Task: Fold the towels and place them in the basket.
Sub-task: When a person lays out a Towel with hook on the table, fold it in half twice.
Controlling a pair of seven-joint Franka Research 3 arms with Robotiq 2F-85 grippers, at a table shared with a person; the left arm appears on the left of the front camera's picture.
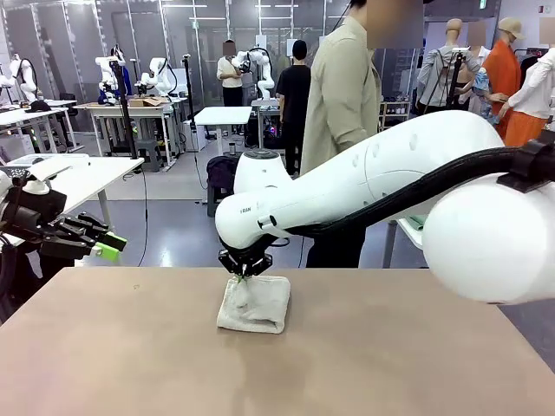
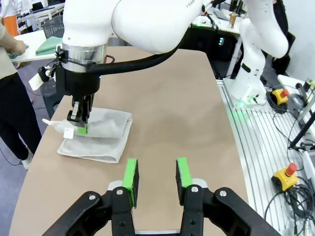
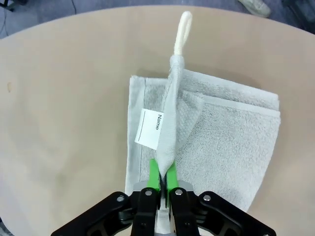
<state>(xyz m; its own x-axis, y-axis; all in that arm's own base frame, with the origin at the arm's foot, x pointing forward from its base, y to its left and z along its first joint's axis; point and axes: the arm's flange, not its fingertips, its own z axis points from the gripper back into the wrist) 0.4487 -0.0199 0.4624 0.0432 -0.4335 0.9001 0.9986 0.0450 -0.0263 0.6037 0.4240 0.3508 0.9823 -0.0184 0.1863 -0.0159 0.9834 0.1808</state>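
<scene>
Pinching a raised ridge of the cream-white towel (image 3: 221,147), my right gripper (image 3: 161,173) had its green pads pressed almost together, with only the cloth between them. In the right wrist view this ridge ran from my pads toward 12 o'clock. It ended in a small hanging loop (image 3: 183,30) that reached past the towel's edge. A white label (image 3: 149,129) with the word "Name" sat at 9 o'clock of the ridge. The rest of the towel lay folded and flat on the table (image 3: 64,73), spreading mostly toward 3 o'clock.

In the front view the towel sat a little toward 7 o'clock from the middle of the picture. My right arm came in from 3 o'clock and reached down on the towel's 12 o'clock edge. A person (image 1: 342,95) in a light shirt stood beyond the far side of the table, at 12 o'clock.

My left gripper (image 2: 156,173) was spread, with nothing between its pads. It was held in the air at 9 o'clock of the front view, well apart from the towel. In the left wrist view the towel lay at 10 o'clock from these pads. Farther off at 11 o'clock, the basket (image 2: 51,27) stood on a white side table (image 2: 29,39). Just beside the basket, at 6 o'clock of it, lay a pale green towel (image 2: 49,45), with the person's hand (image 2: 17,49) near its end.
</scene>
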